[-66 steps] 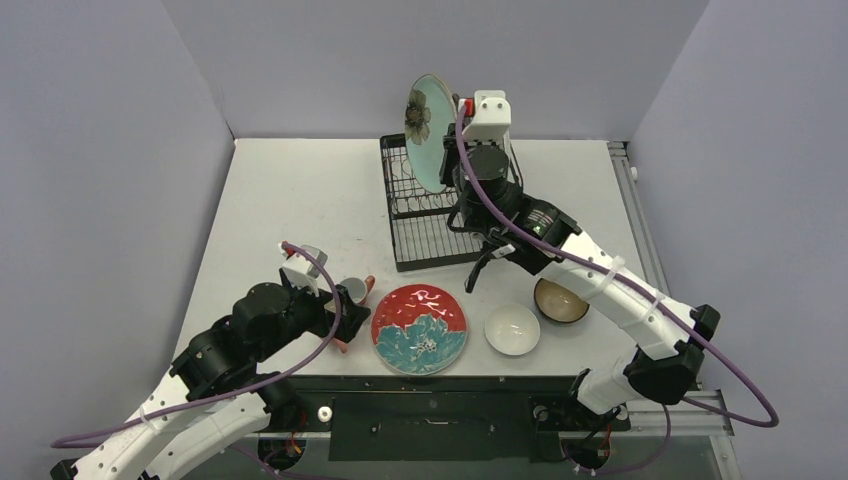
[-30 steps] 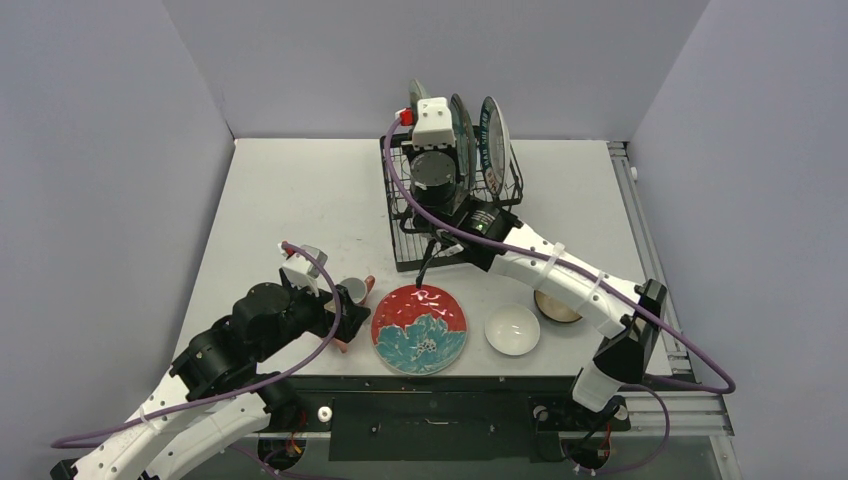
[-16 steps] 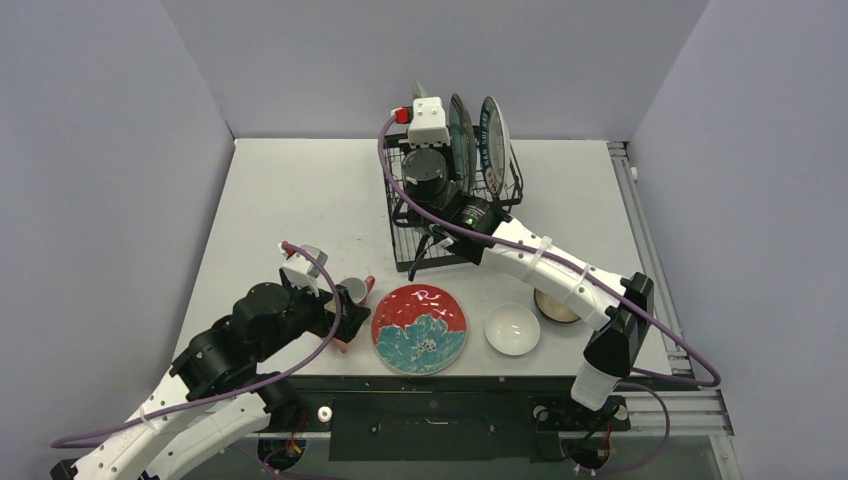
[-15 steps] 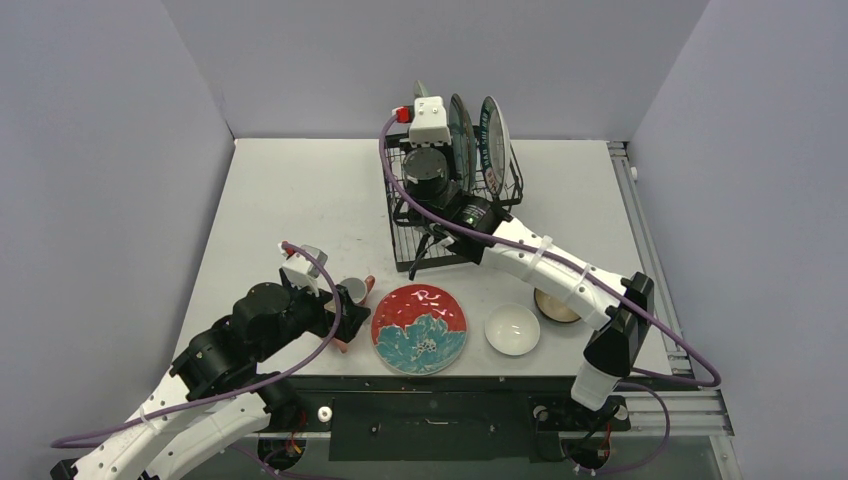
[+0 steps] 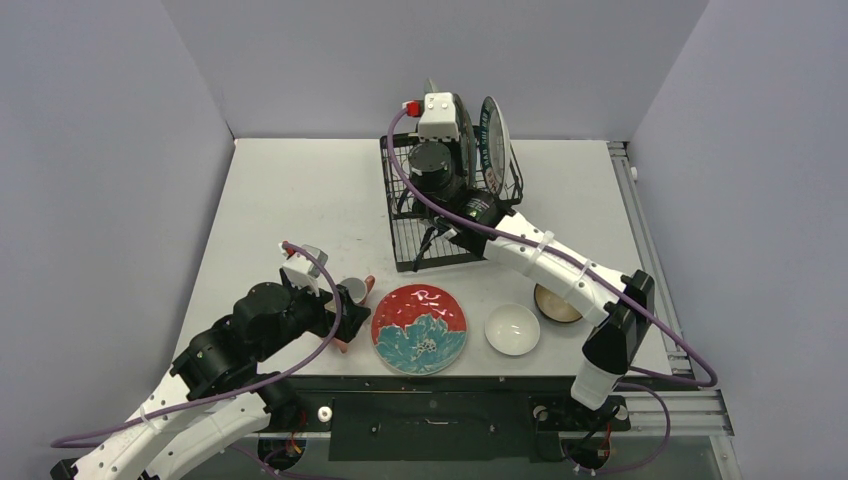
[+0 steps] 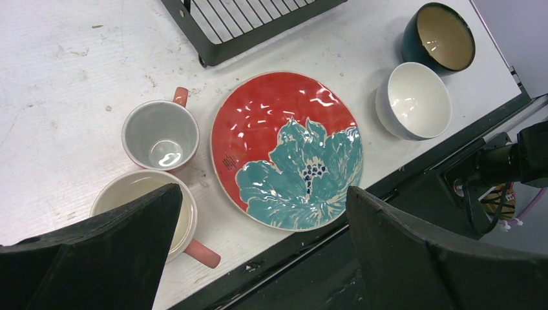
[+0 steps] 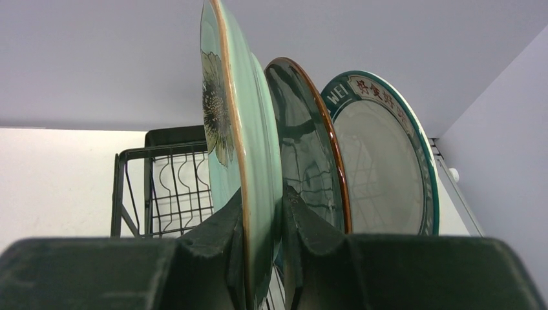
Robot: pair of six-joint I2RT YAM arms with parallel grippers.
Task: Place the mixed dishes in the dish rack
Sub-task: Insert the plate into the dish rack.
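My right gripper (image 7: 262, 232) is shut on the lower rim of a pale green flower plate (image 7: 226, 110) and holds it upright over the black wire dish rack (image 5: 420, 230). Just right of it, a dark teal brown-rimmed plate (image 7: 304, 148) and a green-rimmed lettered plate (image 7: 381, 168) stand in the slots. My left gripper (image 6: 265, 258) hangs open above the table's front edge. Below it sit two pink mugs (image 6: 160, 135) (image 6: 139, 194). A red plate with a teal flower (image 6: 287, 148), a white bowl (image 6: 413, 100) and a dark brown-gold bowl (image 6: 442, 35) lie to their right.
The right arm (image 5: 560, 275) stretches from the front right corner across the table to the rack, passing over the dark bowl (image 5: 558, 303). The rack's flat lower tray (image 5: 425, 245) faces the red plate (image 5: 419, 328). Grey walls enclose three sides.
The right arm brought the pale green plate down from high above the rack to the slots, then shifted it slightly right toward the standing plates. The left arm has not moved.
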